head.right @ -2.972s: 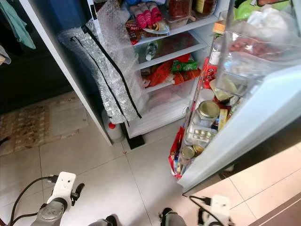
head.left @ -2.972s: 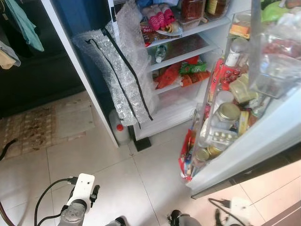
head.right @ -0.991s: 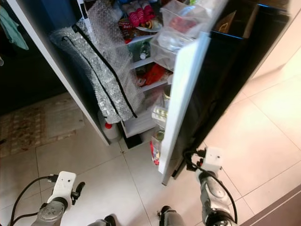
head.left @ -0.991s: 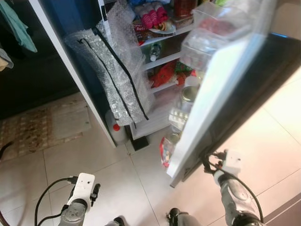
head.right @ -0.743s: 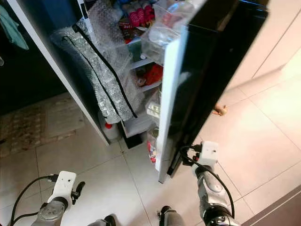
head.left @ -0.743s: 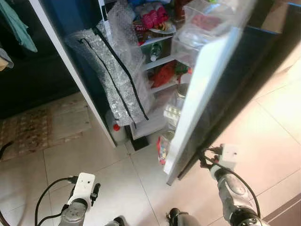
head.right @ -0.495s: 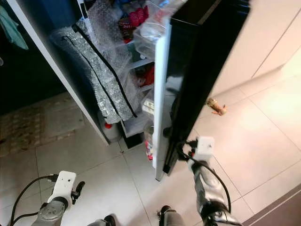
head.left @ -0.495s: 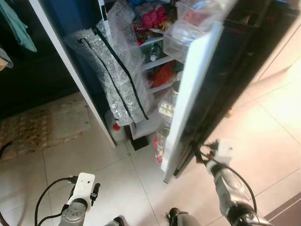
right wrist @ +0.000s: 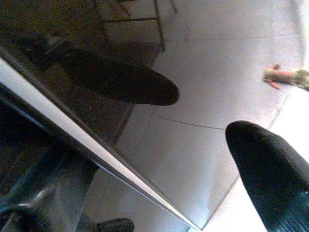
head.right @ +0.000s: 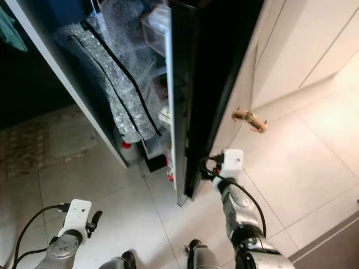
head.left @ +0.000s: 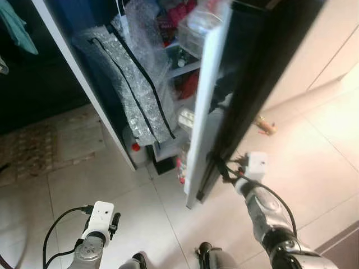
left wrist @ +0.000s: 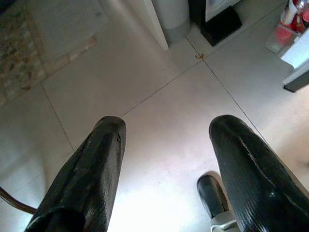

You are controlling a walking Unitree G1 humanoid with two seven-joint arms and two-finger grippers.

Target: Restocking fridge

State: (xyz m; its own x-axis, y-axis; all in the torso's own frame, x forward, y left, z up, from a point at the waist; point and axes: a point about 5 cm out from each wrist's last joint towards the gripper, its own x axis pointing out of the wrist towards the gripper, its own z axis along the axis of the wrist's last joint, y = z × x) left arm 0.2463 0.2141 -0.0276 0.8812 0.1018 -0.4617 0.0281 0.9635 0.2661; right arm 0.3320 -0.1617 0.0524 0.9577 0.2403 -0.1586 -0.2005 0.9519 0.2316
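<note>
pressing against the glossy black face of the fridge door (head.right: 207,73), the right gripper (head.right: 203,166) had its 2 fingers spread apart, holding nothing. the door stood edge-on, mostly swung toward the shelves. left gripper (left wrist: 166,159) hung spread over the tile floor (left wrist: 159,111), empty.

head pair looking down, sharing fridge door (head.left: 224,95), wrists near floor (left wrist: 159,121)

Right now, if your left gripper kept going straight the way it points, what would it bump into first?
Probably the floor. The left gripper hangs low, its open fingers aimed down at bare tile, with nothing between them and it.
</note>
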